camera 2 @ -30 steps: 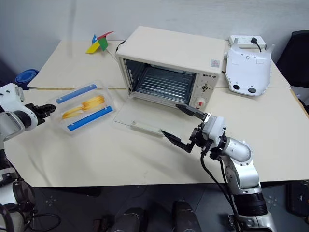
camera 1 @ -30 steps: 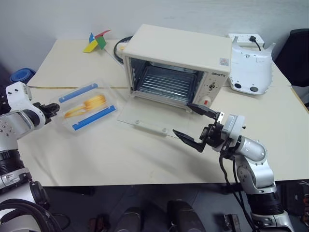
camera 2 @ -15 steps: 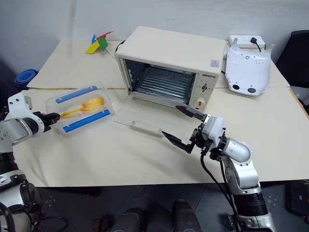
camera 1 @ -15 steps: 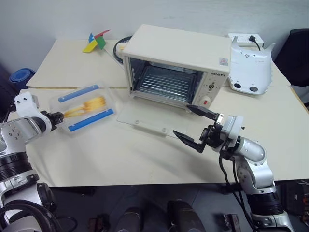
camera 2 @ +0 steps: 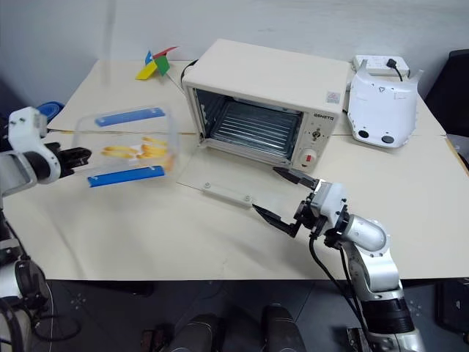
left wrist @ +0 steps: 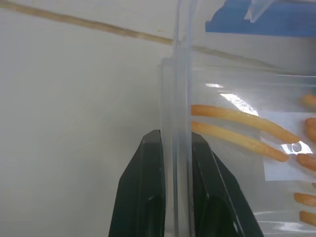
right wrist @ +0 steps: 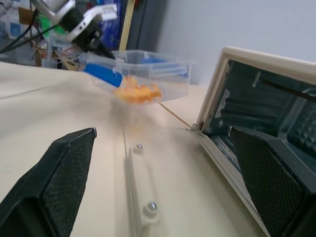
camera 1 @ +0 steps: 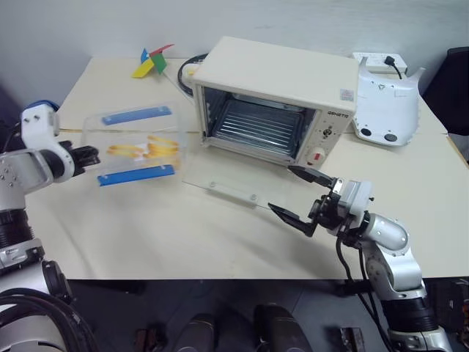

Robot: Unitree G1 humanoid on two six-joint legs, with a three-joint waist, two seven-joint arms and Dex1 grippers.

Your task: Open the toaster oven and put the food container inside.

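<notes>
Cream tabletop (camera 1: 220, 242) carries the cream-white boxy toaster oven (camera 1: 275, 99) toward its far edge, glass door dropped flat. My left gripper (camera 1: 89, 155) clamps the end wall of the clear rectangular plastic food container (camera 1: 138, 147), lifted clear near the left edge. My right gripper (camera 1: 298, 196) hangs spread wide beside the door.

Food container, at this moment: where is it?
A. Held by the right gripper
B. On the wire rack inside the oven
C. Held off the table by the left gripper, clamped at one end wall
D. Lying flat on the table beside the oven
C. The left gripper is shut on an end wall of the food container, which hangs tilted above the table in the right wrist view, outside the open toaster oven.
</notes>
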